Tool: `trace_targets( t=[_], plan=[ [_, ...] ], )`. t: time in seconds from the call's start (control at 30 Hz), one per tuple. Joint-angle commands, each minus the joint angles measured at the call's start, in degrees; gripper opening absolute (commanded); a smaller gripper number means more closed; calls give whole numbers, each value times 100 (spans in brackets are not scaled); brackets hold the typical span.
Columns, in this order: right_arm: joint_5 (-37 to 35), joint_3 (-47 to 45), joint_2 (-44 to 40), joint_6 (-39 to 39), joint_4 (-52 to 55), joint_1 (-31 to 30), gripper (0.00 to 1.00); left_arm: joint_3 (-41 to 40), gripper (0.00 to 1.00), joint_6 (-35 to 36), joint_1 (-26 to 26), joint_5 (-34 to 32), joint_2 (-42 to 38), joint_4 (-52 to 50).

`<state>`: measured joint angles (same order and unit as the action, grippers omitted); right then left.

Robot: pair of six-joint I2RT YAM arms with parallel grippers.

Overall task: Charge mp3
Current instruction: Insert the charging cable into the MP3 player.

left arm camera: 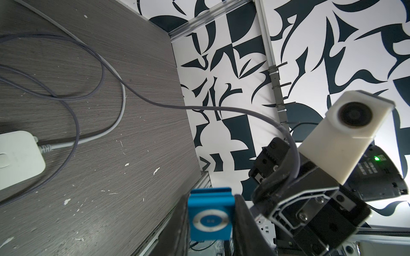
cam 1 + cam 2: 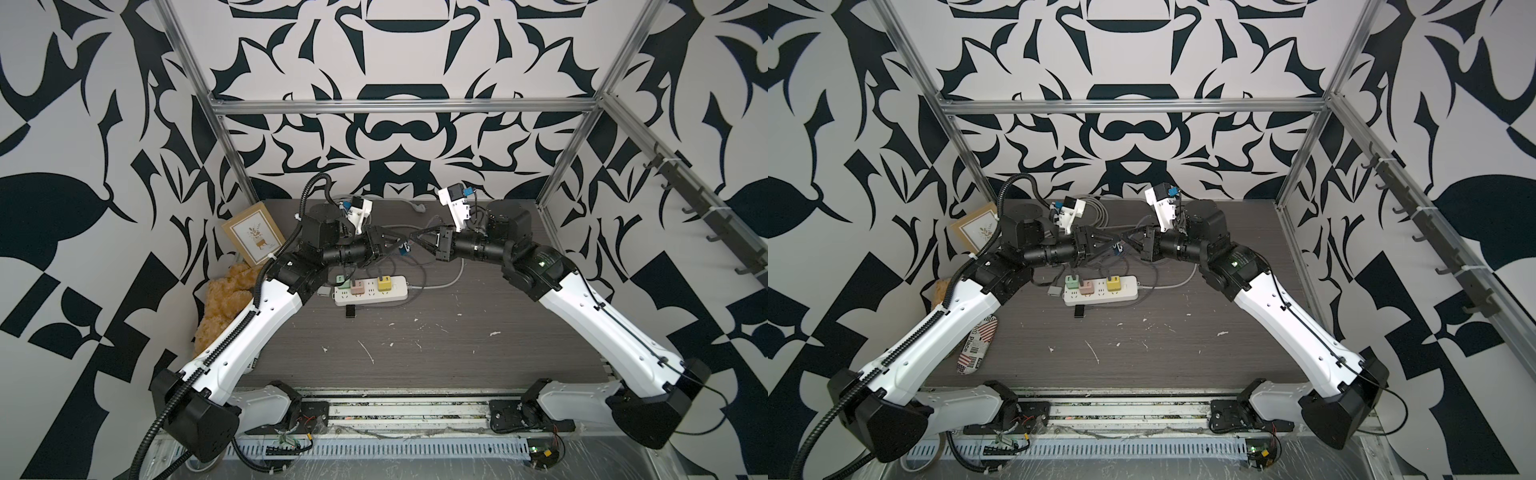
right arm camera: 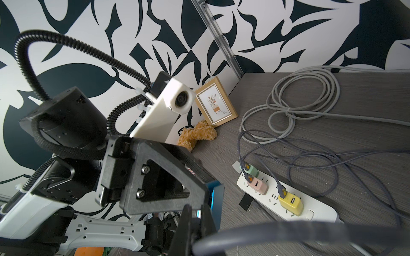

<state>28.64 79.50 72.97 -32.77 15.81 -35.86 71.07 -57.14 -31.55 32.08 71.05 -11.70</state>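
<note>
I hold the mp3 [image 1: 210, 212] clamped in my left pincer [image 1: 210, 223], aloft behind the strip [image 2: 390, 293], presumably so my right pincer [image 2: 415, 239], pinching the cable [image 1: 199, 108], can plug in.

In a top view: white arm shells [image 2: 582, 320], black joint housings [image 2: 199, 419], a ribbed black cable conduit [image 2: 232, 334] at lower left, white wrist-camera mounts [image 2: 453, 205].

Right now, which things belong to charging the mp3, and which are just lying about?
For the job:
mp3, in the left gripper; grey cable, in the right gripper; power strip; green cube, pink cube, yellow cube.

Lying about:
picture frame; plush toy; small black device; coiled cable; patterned case.
</note>
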Motion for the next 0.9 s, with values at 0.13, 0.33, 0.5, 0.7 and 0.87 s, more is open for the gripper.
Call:
trace_targets(
  t=[0.13, 0.33, 0.5, 0.7, 0.87],
  plan=[
    [-8, -36, -32, 120, -126, -35, 0, 4, 0, 39, -17, -10, -21, 151],
    [-1, -84, 17, 131, -113, -35, 0, 36, 0, 37, -18, 44, 27, 176],
    [-27, -101, 76, 192, -46, -40, 0, 65, 0, 37, -18, 37, 58, 210],
    [-54, -128, 77, 287, 79, -36, 0, 96, 0, 48, -13, -33, 49, 195],
    [-96, -156, 47, 316, 106, -35, 0, 109, 0, 60, -12, -29, 67, 184]
  ],
)
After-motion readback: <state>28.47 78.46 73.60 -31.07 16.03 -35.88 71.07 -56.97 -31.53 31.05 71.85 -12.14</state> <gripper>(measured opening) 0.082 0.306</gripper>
